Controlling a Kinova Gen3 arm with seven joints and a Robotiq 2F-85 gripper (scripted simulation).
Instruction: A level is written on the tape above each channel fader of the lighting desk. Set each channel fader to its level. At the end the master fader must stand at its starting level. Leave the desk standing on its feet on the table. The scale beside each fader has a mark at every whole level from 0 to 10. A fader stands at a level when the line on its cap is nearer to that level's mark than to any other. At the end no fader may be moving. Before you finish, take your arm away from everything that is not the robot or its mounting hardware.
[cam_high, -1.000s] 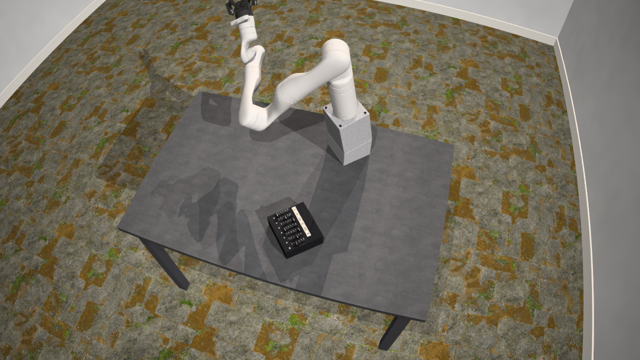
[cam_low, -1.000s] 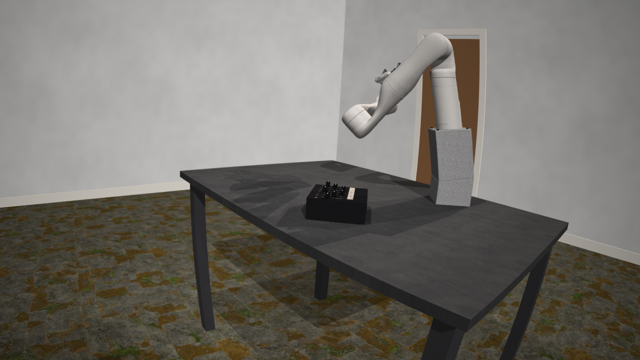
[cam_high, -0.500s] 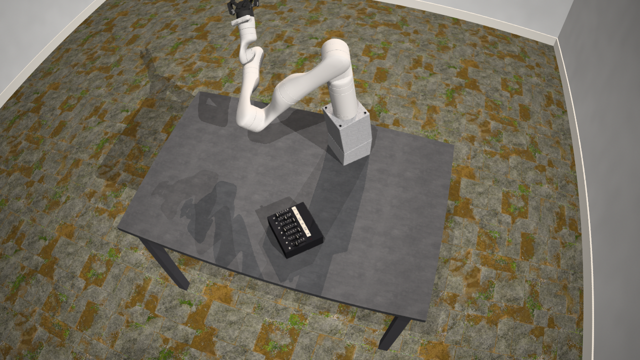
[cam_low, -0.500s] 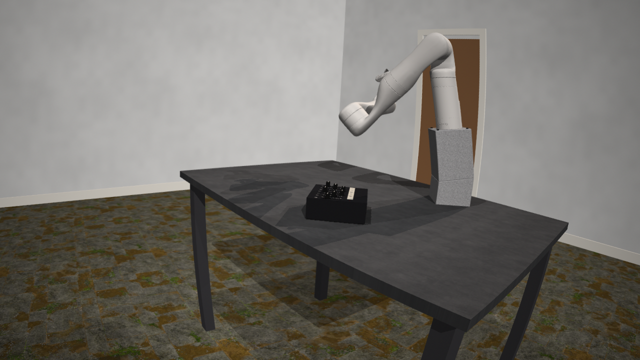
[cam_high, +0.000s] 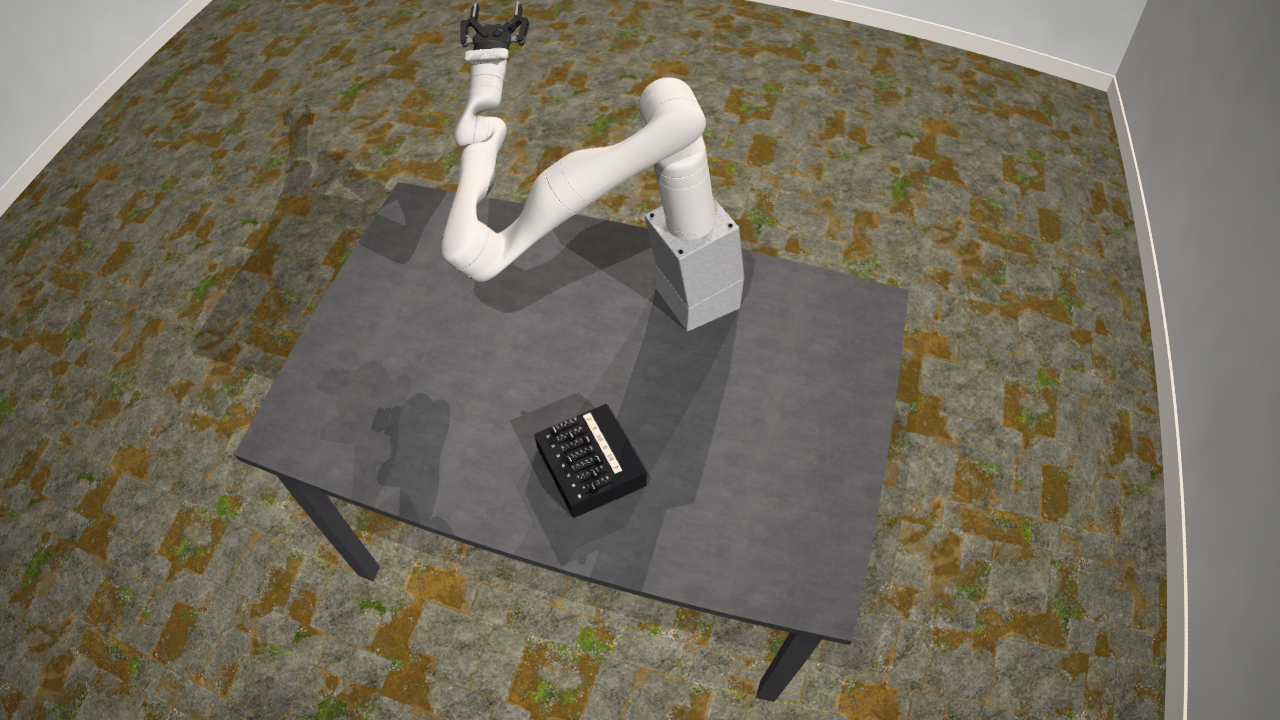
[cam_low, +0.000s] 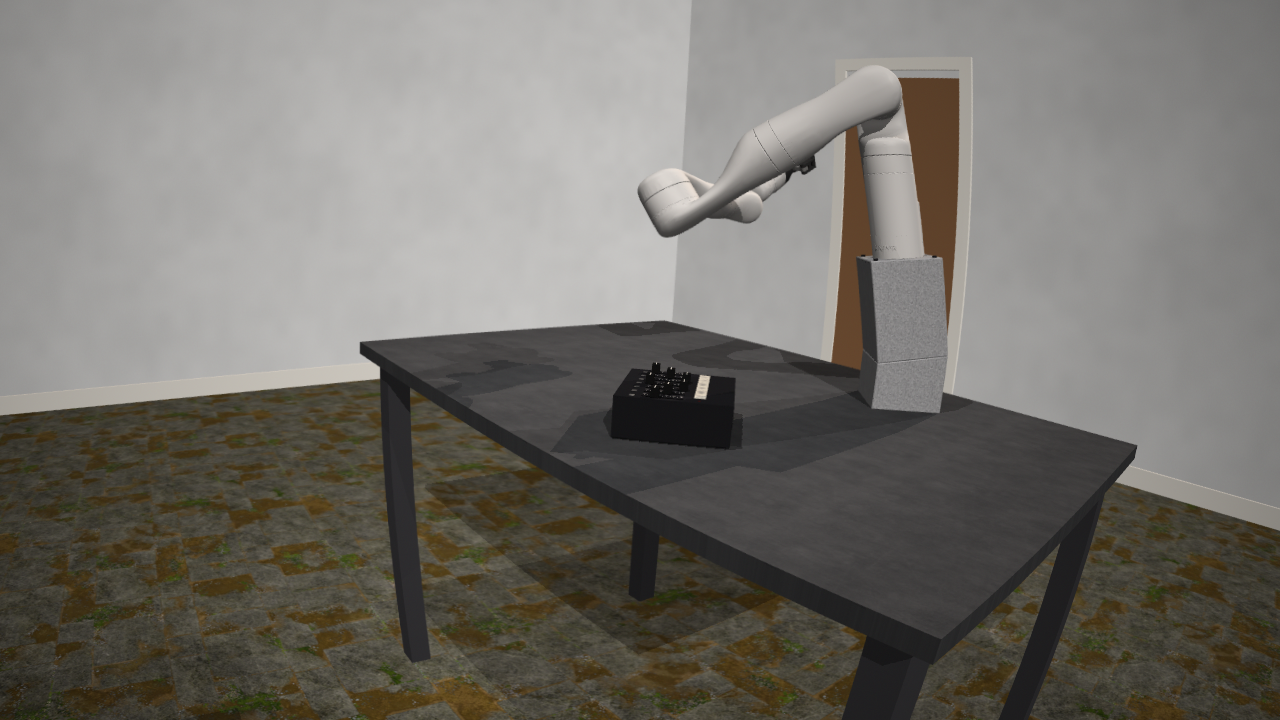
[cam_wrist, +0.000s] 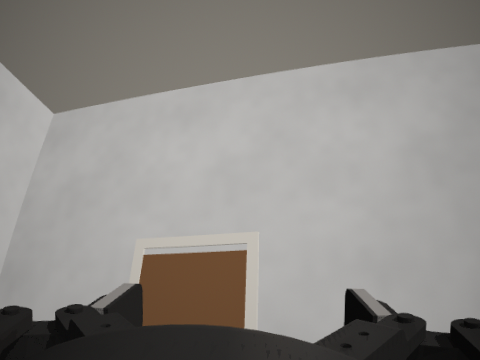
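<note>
On the table (cam_high: 769, 447) the lighting desk (cam_high: 590, 458) is sitting far from the open, empty hand (cam_high: 491, 24), and probably its small stiff fader caps (cam_high: 581, 463) are needing only light pushes.

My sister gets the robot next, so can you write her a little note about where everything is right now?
Pincer: open, holding nothing, out past the table's far edge, aimed at the wall with the door.
Lighting desk: standing flat on the table, far from the pincer.
Done: no fader work can be confirmed; tape levels and cap positions are too small to read.
Left: bring the arm to the desk, set each channel fader, keep the master where it is.
</note>
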